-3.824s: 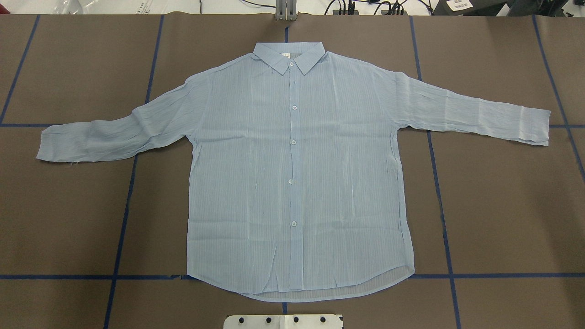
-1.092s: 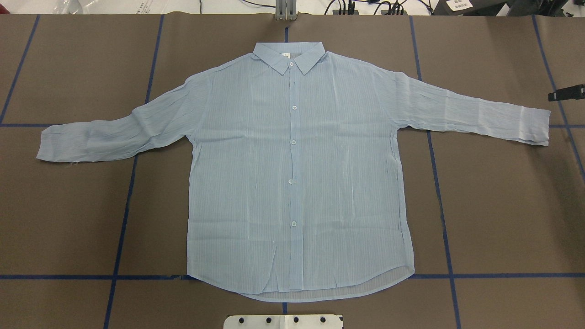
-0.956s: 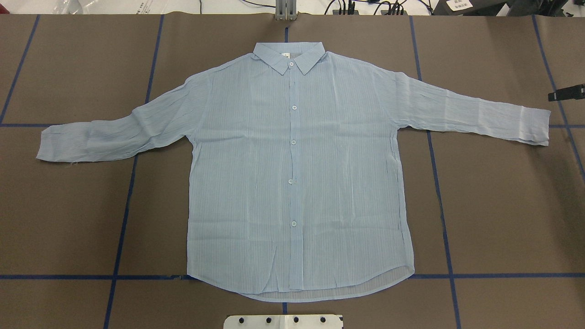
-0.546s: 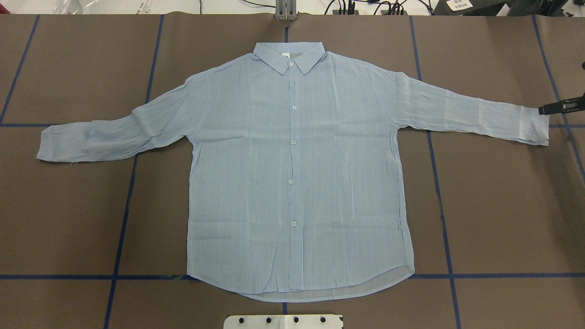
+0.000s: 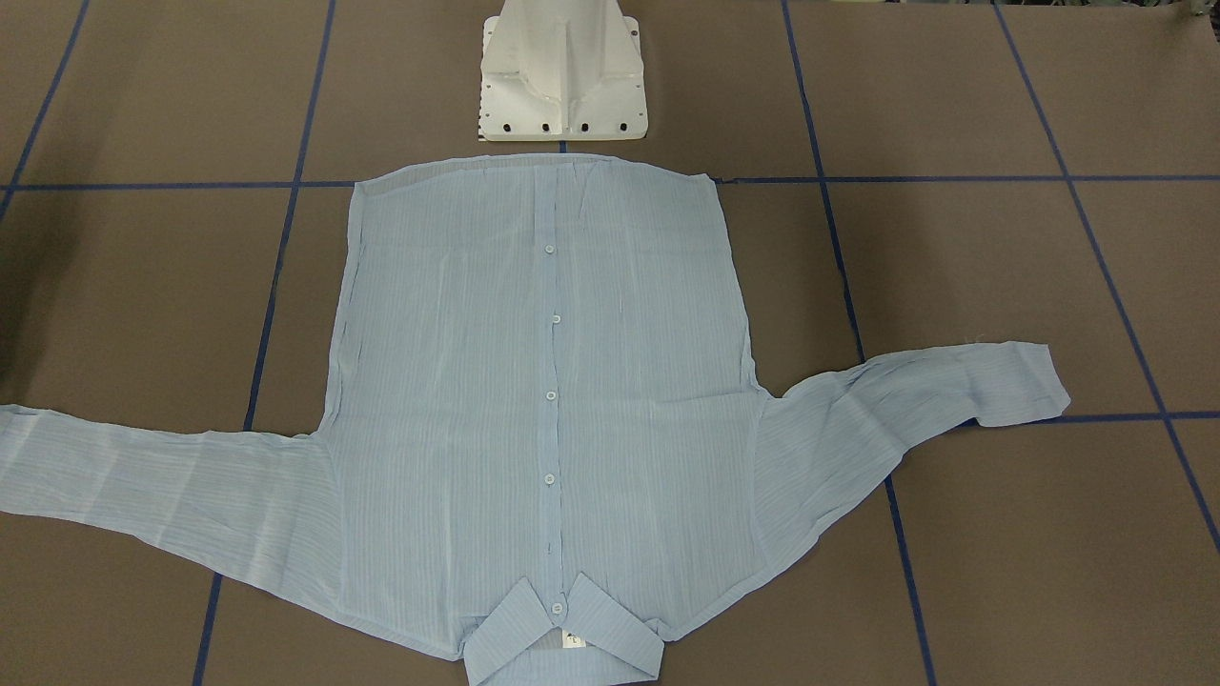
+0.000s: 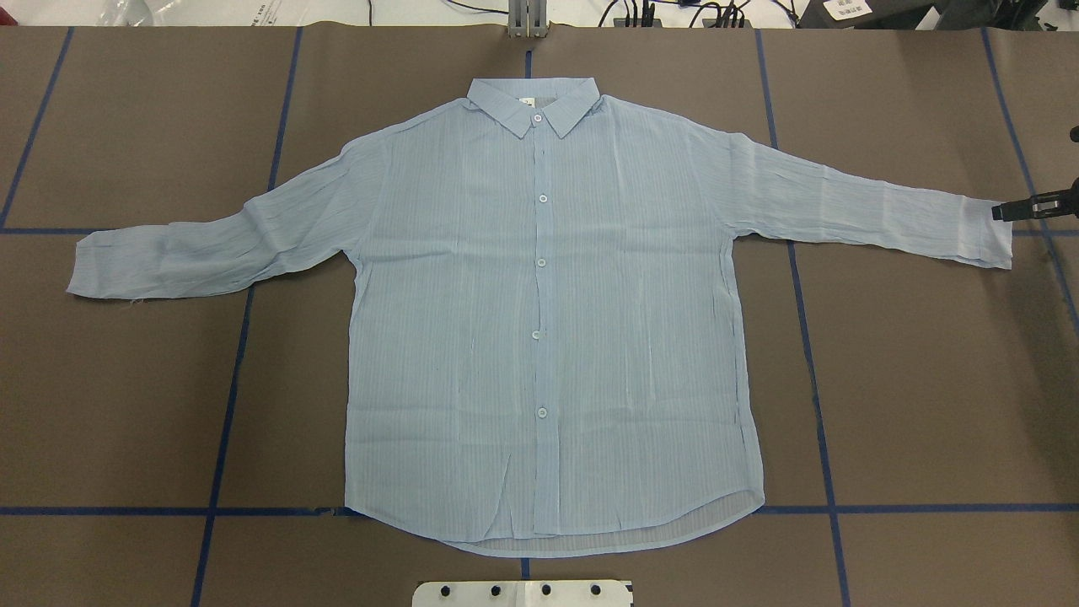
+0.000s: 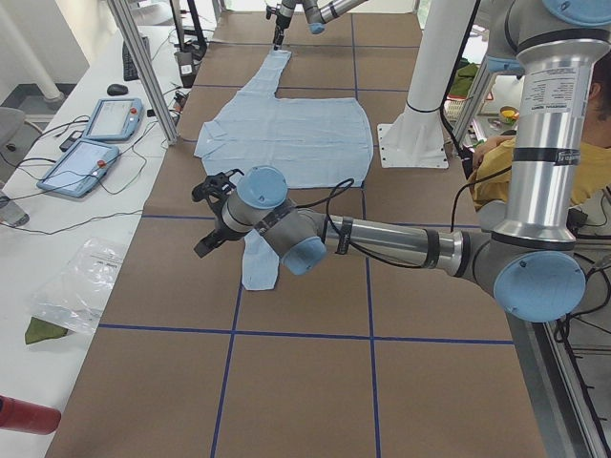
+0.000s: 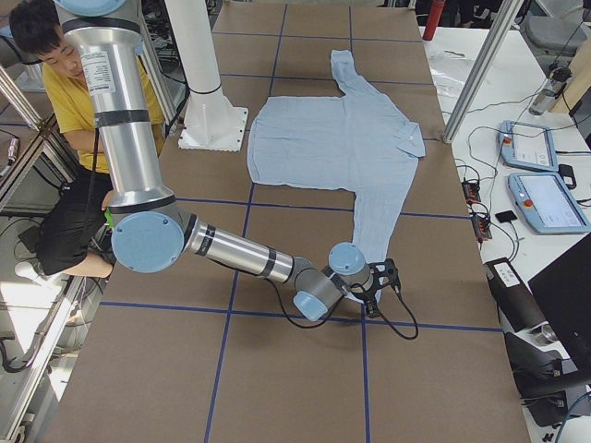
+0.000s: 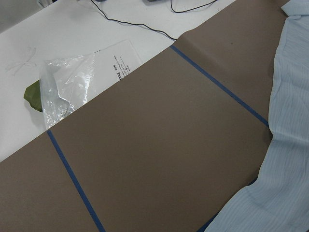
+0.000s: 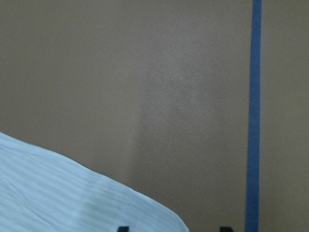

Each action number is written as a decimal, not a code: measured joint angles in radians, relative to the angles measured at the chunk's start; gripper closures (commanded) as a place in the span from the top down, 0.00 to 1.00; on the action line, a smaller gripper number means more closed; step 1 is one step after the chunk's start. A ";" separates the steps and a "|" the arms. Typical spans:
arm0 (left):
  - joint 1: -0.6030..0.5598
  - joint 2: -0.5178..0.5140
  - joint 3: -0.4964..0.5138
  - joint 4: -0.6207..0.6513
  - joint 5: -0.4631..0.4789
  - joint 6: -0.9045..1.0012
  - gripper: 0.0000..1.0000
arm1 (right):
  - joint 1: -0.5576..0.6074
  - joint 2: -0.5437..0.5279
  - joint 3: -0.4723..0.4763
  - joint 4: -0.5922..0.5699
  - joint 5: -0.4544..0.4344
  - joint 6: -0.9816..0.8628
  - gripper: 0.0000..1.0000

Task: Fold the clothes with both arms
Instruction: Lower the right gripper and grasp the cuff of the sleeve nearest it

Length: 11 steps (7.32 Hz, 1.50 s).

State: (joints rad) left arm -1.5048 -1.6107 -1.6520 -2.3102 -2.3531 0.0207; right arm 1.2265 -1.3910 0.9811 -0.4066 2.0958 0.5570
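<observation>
The pale-blue shirt (image 6: 539,320) lies flat and face up on the brown table, buttoned, sleeves spread, collar toward the far side. It also shows in the front-facing view (image 5: 543,381). My right gripper (image 6: 1005,211) reaches in from the right edge at the right sleeve's cuff (image 6: 982,232). In the right wrist view its two fingertips (image 10: 123,228) stand apart, open, just above the cuff corner (image 10: 145,212). My left gripper (image 7: 212,215) hovers beside the left sleeve's cuff (image 7: 260,267); it shows only in the exterior left view, so I cannot tell whether it is open or shut.
The white pedestal base (image 5: 562,76) stands at the shirt's hem. Blue tape lines (image 6: 813,379) cross the table. A plastic bag (image 9: 67,87) lies on the white bench past the table edge. Teach pendants (image 7: 91,143) and a seated person (image 8: 55,101) are alongside.
My right gripper came in from the right edge and moved down onto the right cuff. The shirt has stayed flat.
</observation>
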 measured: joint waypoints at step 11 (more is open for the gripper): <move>0.000 0.001 0.000 -0.008 -0.001 0.000 1.00 | -0.013 -0.006 0.186 -0.077 -0.015 0.152 0.00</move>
State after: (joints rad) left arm -1.5048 -1.6094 -1.6521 -2.3185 -2.3546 0.0205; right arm 1.2133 -1.3967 1.1675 -0.4837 2.0806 0.7094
